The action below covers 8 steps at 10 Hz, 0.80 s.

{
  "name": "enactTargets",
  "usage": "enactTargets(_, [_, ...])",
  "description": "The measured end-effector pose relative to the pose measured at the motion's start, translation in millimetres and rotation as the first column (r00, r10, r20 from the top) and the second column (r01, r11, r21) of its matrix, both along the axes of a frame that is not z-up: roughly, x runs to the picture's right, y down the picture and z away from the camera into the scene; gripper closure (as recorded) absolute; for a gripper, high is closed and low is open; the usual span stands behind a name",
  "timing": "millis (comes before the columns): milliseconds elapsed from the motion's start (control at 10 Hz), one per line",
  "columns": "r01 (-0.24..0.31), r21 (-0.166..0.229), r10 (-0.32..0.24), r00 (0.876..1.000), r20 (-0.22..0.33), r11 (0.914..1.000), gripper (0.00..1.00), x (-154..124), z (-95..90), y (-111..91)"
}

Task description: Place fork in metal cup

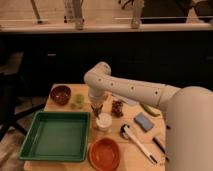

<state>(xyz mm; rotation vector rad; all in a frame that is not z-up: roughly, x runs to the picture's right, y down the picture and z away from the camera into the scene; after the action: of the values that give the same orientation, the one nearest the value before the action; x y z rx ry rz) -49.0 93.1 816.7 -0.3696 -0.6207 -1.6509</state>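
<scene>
The metal cup is a small pale cylinder standing on the wooden table, just right of the green tray. My gripper points down, just behind and to the left of the cup and some way above the table. I cannot make out a fork in it or anywhere on the table. The white arm reaches in from the right and hides part of the table behind it.
A green tray fills the front left. An orange bowl sits at the front, a dark red bowl at the back left. A small green object, a brown object, a blue sponge and a white-handled utensil lie around.
</scene>
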Motion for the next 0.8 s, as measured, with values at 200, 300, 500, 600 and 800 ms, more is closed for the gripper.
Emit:
enactTargets(200, [0.0,-0.002,0.0,1.0,0.001,1.0,1.0,-0.9,-3.7,2.3])
enactTargets(300, [0.001,-0.002,-0.001,1.0,0.001,1.0,1.0,-1.4,-5.9,2.9])
enactTargets(500, [0.003,-0.005,-0.003,1.0,-0.002,1.0,1.0,-0.6,-7.0,3.8])
enactTargets(600, [-0.001,-0.004,0.001,1.0,-0.005,1.0,1.0,0.7,-6.0,1.9])
enactTargets(800, [-0.001,-0.003,0.001,1.0,-0.009,1.0,1.0,3.3,-4.4,-0.8])
